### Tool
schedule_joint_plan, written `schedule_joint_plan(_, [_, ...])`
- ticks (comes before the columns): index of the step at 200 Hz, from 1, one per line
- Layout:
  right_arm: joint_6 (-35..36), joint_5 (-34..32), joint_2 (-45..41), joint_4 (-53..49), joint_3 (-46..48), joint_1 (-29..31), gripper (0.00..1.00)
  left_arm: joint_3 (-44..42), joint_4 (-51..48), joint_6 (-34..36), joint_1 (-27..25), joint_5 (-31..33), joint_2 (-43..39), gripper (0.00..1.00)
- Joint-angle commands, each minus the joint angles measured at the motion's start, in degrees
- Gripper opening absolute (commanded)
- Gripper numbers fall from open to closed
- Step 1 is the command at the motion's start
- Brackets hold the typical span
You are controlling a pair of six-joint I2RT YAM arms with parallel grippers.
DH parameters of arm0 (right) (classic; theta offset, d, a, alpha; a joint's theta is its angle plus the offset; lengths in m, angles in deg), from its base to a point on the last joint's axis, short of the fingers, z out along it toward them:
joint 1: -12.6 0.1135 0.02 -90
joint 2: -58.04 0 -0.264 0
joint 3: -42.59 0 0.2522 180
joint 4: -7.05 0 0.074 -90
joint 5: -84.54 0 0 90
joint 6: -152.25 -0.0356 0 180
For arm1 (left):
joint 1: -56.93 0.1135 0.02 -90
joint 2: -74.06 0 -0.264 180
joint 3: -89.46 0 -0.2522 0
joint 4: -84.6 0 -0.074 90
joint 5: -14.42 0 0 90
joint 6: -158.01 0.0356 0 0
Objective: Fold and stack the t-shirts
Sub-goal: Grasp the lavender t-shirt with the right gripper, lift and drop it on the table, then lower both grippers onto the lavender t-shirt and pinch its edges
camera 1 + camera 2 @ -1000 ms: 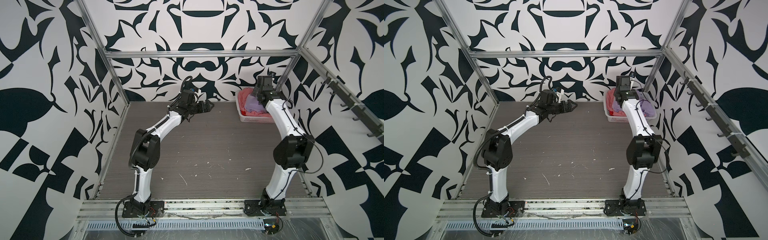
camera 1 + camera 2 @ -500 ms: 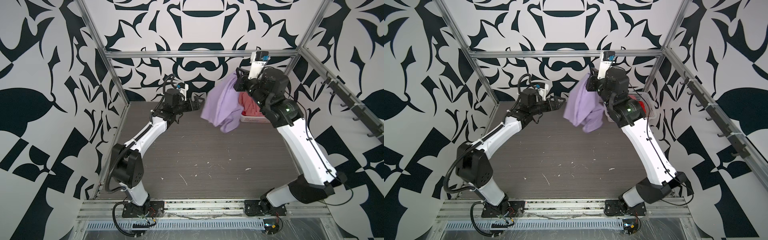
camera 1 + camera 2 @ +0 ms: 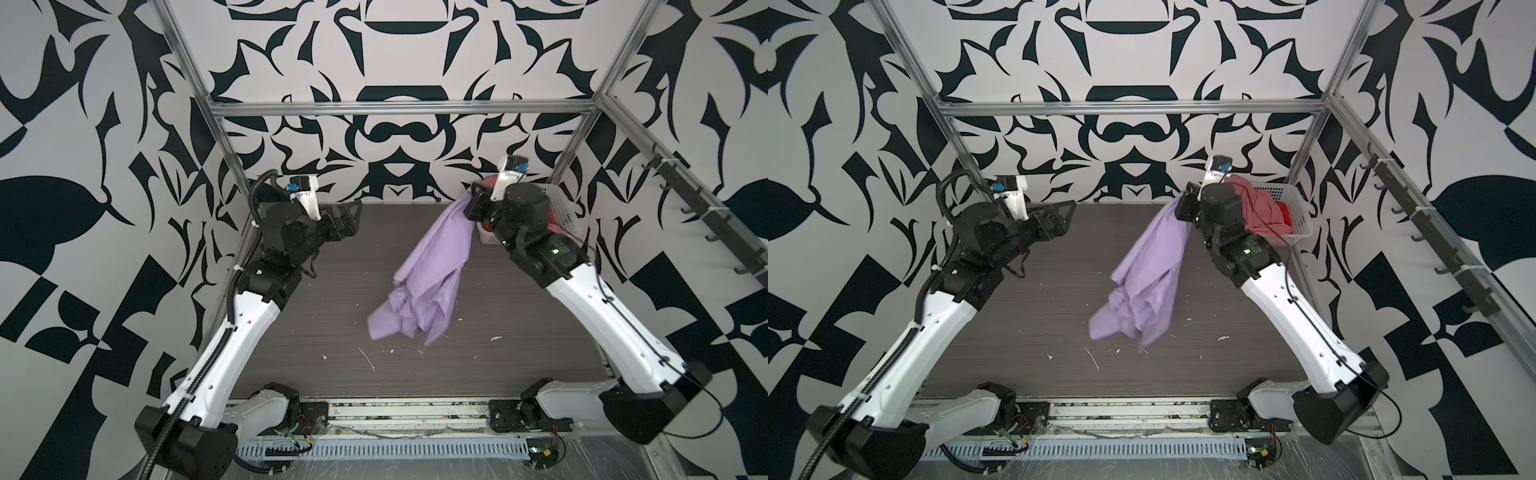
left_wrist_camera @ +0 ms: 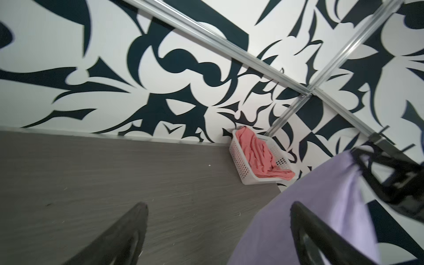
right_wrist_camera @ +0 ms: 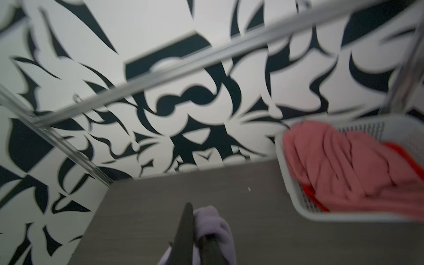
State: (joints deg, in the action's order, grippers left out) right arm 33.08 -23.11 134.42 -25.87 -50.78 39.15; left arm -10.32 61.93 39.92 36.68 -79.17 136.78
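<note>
Lavender tee [image 3: 428, 270] aloft, salmon tee [image 3: 1262, 208] crumpled

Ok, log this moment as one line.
right gripper: holds lavender t-shirt, hanging | left gripper: open, empty | basket: salmon-pink t-shirt, red t-shirt

Black-and-white patterned walls [image 3: 395, 50] are enclosing a dark grey wood-grain counter [image 3: 332, 291]. A silver frame [image 3: 395, 109] is running along their edges, a rail of dark hooks [image 3: 694, 185] is lining the right wall, and pale scraps [image 3: 368, 360] are littering the counter's front.
</note>
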Motion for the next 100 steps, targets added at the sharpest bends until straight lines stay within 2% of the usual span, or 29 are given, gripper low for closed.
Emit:
schedule_joint_plan(1, [-12.8, 2.7, 1.0, -5.5, 5.2, -8.8, 0.44, -4.2, -6.4, -1.5, 0.1, 4.6, -0.5, 0.99])
schedule_joint_plan(10, [-13.4, 4.3, 0.0, -5.2, 7.1, -10.5, 0.57, -5.3, -6.7, -2.1, 0.0, 4.2, -0.5, 0.99])
schedule_joint_plan(21, [-11.8, 1.9, -1.6, -5.7, 7.6, -10.9, 0.68, -6.3, -7.2, -3.0, 0.1, 2.9, 0.1, 0.99])
schedule_joint_plan(46, [-8.6, -0.3, -3.4, -9.6, 4.9, -10.9, 0.69, -7.9, -9.1, -3.9, -1.2, 0.4, 2.5, 0.98])
schedule_joint_plan(75, [-10.4, 5.6, -3.5, -12.3, 6.0, -10.3, 0.67, -7.3, -15.1, -1.2, -7.1, 0.3, 7.3, 0.95])
schedule_joint_plan(87, [-11.0, 7.8, -3.9, -10.9, 8.5, -7.9, 0.70, -7.3, -17.3, -0.7, -10.2, 0.6, 9.6, 0.95])
schedule_joint_plan(100, [-10.9, 5.6, -3.9, -10.1, 11.1, -3.7, 0.73, -8.4, -17.5, -1.6, -13.3, 0.3, 12.5, 0.96])
